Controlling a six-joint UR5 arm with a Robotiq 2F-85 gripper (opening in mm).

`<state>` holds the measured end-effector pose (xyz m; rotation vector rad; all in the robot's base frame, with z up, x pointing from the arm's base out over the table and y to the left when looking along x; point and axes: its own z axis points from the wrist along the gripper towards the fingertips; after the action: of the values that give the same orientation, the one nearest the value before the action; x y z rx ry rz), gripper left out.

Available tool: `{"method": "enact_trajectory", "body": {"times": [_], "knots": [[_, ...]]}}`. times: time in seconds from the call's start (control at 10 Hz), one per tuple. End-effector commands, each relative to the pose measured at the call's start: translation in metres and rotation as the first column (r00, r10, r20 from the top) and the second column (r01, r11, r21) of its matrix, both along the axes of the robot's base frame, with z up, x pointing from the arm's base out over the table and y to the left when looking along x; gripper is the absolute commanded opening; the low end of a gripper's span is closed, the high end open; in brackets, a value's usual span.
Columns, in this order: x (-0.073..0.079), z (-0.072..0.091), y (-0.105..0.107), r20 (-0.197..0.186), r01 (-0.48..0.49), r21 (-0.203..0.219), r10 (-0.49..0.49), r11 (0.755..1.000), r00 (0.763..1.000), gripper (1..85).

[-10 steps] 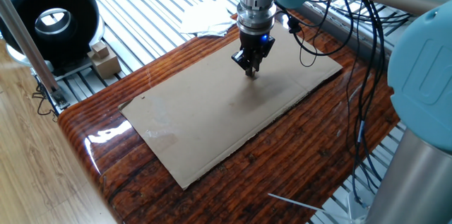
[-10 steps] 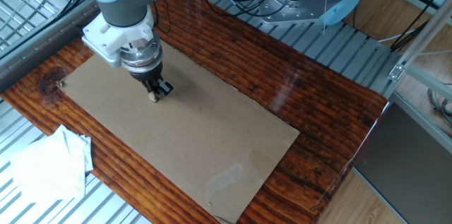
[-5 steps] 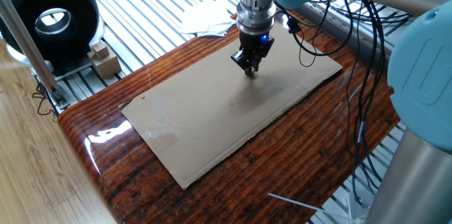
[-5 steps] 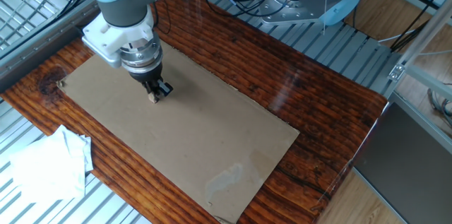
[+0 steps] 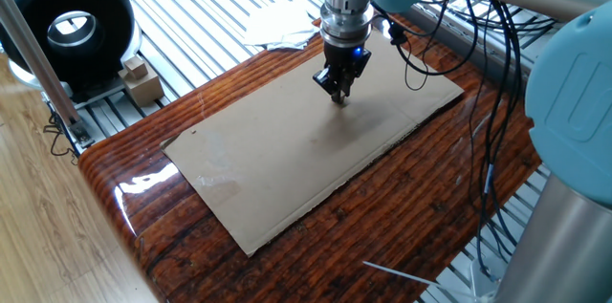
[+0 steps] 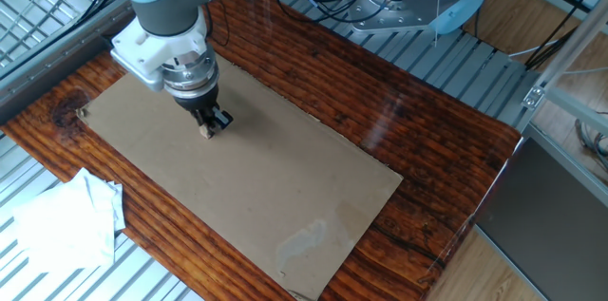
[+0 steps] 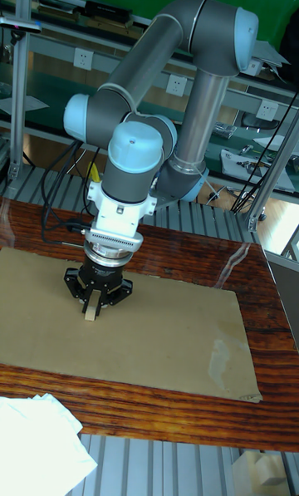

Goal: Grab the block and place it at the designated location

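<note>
In one fixed view my end effector [image 5: 338,96] hung straight down over the cardboard sheet [image 5: 287,164], toward the sheet's far edge, its fingertips right at the sheet; I could not make out the block between them from that side, nor any dark dot, which I judged lay hidden beneath my fingers. I held the wrist vertical, I think, so the fingers would come off cleanly upward without dragging anything sideways. In the other fixed view the same end effector [image 6: 208,128] sat over the sheet [image 6: 285,197] near its left end, and a speck of pale tan, the block [image 6: 205,132], showed at the fingertips, touching or nearly touching the sheet; the fingers stood close together around it, pinching it as far as I could judge. The crumpled white cloth [image 6: 62,220] lay off the sheet's near-left corner, well apart from my work. In the tall fixed view the block [image 7: 89,317] was plainest: a small tan cube gripped between my two dark fingers [image 7: 100,294], its lower face at the sheet [image 7: 166,338]. I took this for the placing step, nearly finished, with only the release to come. A faint smudge [image 7: 218,361] marked the sheet's right end.
</note>
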<state>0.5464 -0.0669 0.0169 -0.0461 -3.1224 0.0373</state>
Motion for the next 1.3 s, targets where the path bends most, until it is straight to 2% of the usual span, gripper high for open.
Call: {"method": "enact_trajectory", "body": {"times": [0.0,0.9,1.1,1.2], "knots": [[0.002,0.000,0.003,0.005,-0.005,0.017,0.005,1.000,1.000,32.7],[-0.001,0.009,-0.001,-0.001,-0.005,0.003,0.005,1.000,1.000,38.3],[0.000,0.019,-0.003,-0.005,-0.013,0.003,0.013,1.000,1.000,38.3],[-0.001,0.031,-0.003,-0.017,-0.014,0.014,0.014,1.000,1.000,38.3]]}}
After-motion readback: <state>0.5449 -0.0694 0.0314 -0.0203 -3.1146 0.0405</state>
